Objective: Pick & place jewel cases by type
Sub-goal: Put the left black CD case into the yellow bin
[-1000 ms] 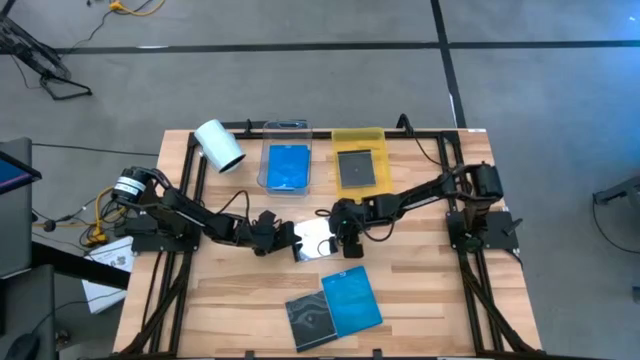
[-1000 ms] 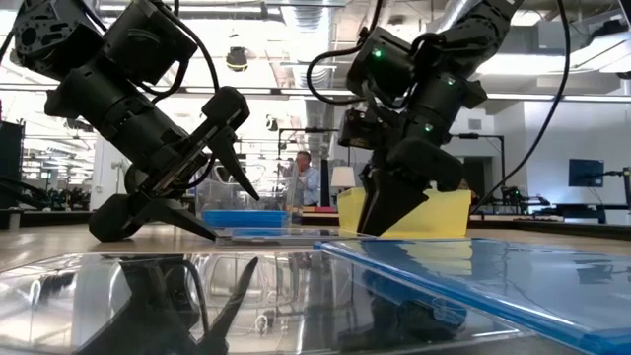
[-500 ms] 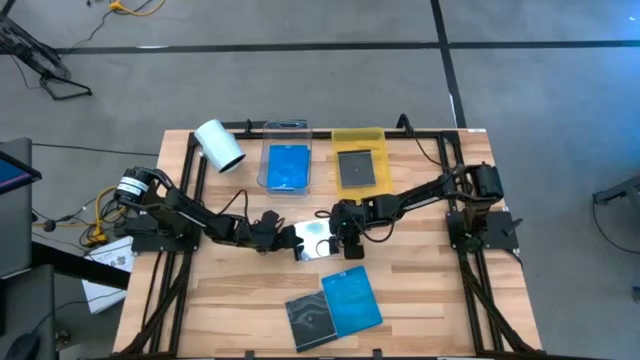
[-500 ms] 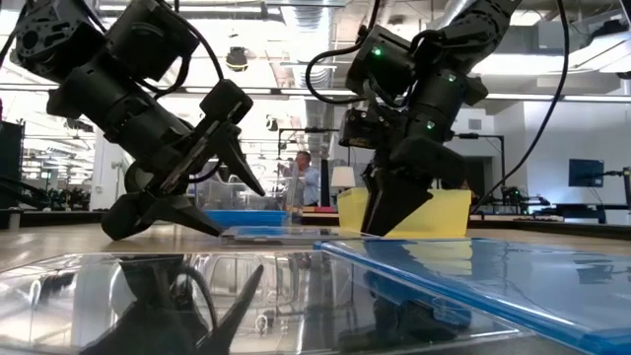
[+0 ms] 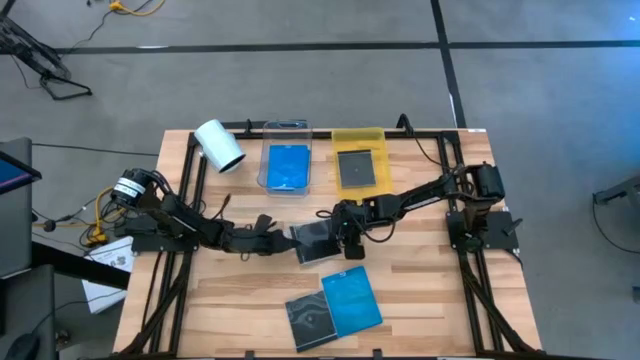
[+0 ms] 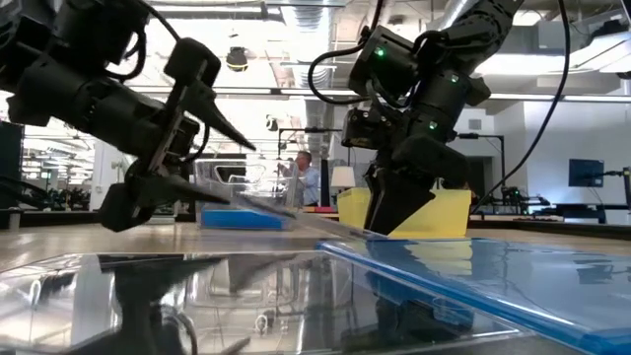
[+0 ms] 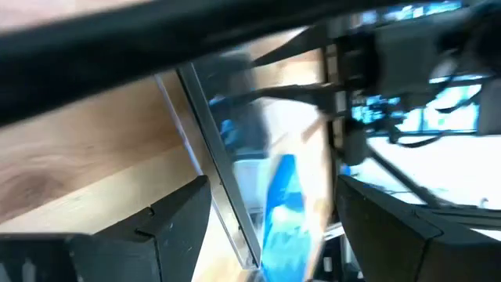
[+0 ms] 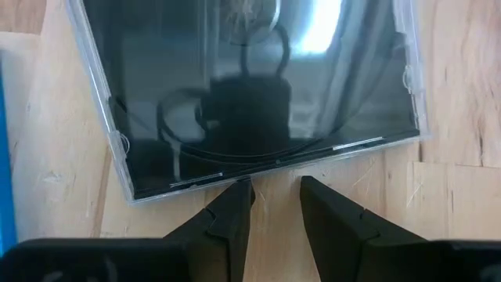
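Observation:
A dark jewel case sits tilted at mid-table, its left edge raised and its right edge on the wood. My left gripper is open, and that raised edge lies between its fingers. My right gripper points steeply down at the case's right edge. Its fingers are narrowly open with bare wood between them. A blue jewel case lies in the clear tray, and a dark one lies in the yellow tray. A dark case and a blue case lie flat near the front edge. My left gripper has its lower finger under the case's raised left edge, coming nearly level from the table's left. The upper finger stands apart above the case. The case slopes down to its right edge on the table. My right gripper's two fingertips stand on the wood against the case's right edge. They come from above, slanting in from the right. Nothing is between them.
A white roll lies at the far left corner. The clear tray and the yellow tray stand side by side at the far edge. Bare wood shows at the front left and along the right side.
My left gripper has tipped upward and pushed a little toward the right, staying open. The jewel case's left edge has risen off the table. Its right edge has stayed down at my right gripper's fingertips.

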Controlling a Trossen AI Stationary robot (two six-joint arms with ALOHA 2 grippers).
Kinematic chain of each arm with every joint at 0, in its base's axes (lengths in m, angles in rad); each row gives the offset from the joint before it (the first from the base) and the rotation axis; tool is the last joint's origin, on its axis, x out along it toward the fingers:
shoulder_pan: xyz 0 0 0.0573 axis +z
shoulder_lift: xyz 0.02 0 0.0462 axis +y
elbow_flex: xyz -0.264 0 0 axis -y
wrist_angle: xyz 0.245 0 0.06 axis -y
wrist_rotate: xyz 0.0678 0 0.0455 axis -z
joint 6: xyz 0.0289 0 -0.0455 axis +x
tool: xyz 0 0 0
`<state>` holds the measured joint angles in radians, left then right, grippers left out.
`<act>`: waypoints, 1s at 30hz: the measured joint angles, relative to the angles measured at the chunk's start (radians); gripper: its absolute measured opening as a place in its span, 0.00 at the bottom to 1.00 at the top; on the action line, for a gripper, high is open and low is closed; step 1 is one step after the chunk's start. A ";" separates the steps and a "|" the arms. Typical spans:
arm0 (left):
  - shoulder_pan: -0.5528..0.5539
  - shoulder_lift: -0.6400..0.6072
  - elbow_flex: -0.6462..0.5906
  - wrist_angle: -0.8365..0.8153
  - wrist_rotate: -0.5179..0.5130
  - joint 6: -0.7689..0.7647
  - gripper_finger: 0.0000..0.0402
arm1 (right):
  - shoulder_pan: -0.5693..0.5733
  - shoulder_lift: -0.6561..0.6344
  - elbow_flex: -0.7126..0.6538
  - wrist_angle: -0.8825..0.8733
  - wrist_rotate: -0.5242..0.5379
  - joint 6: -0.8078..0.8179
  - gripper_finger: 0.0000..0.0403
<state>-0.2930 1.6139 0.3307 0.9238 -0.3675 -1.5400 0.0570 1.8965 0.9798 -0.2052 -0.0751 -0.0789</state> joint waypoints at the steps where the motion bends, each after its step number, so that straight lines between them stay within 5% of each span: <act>1: -0.004 -0.001 -0.008 0.019 -0.011 0.004 0.66 | 0.000 0.000 0.000 0.001 0.000 0.000 0.27; 30: 0.001 -0.001 -0.013 0.067 -0.021 0.281 0.66 | 0.000 0.000 -0.004 0.036 -0.004 0.015 0.27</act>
<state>-0.2920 1.6128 0.3176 0.9906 -0.3884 -1.2589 0.0574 1.8961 0.9760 -0.1692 -0.0790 -0.0641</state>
